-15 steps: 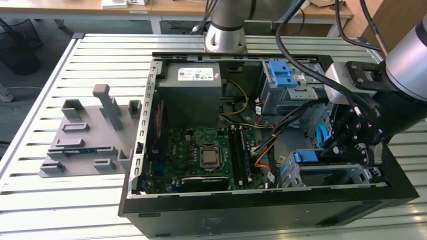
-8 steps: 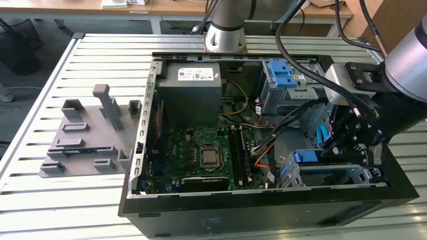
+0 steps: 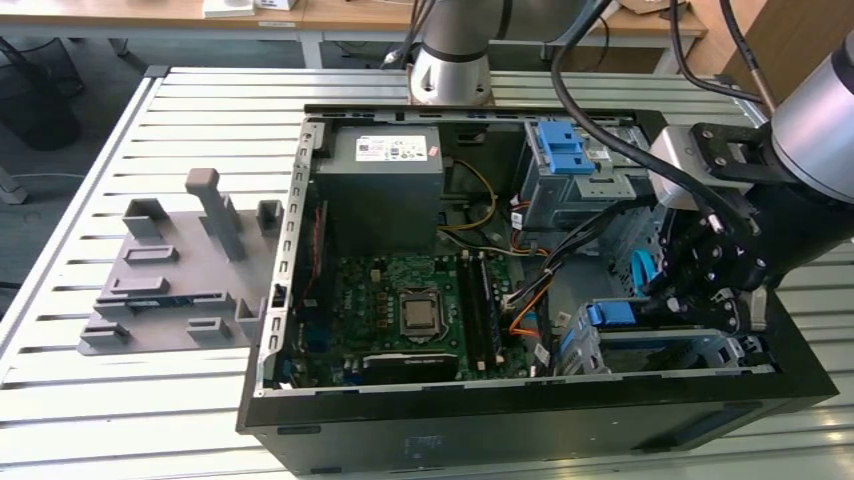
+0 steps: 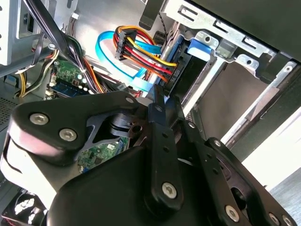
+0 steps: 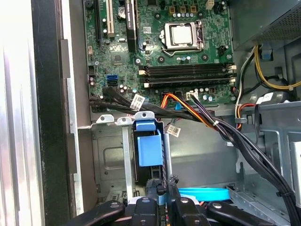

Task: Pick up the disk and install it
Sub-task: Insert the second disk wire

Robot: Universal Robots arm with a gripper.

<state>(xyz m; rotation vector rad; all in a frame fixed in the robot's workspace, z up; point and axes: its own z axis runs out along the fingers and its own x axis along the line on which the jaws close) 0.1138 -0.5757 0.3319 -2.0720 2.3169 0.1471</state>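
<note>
My end effector (image 3: pixel 705 292), lower right, is clamped narrow on the disk (image 5: pixel 149 149), its blue plastic frame seated in the metal bay (image 5: pixel 110 160).

The arm (image 3: pixel 461 50) rises from its silver base at the far edge in the exterior view, and its grey wrist (image 3: pixel 827 120) comes in from the exterior view's right, bent downward. Below it hangs the black gripper (image 3: pixel 714 300) (a linkage type, with bolted plates). In the first wrist view the gripper (image 5: pixel 162 200) has its fingertips drawn close together, apparently pinched shut. In the second wrist view the black linkage bars (image 4: pixel 162 141) converge to a narrow point.
</note>
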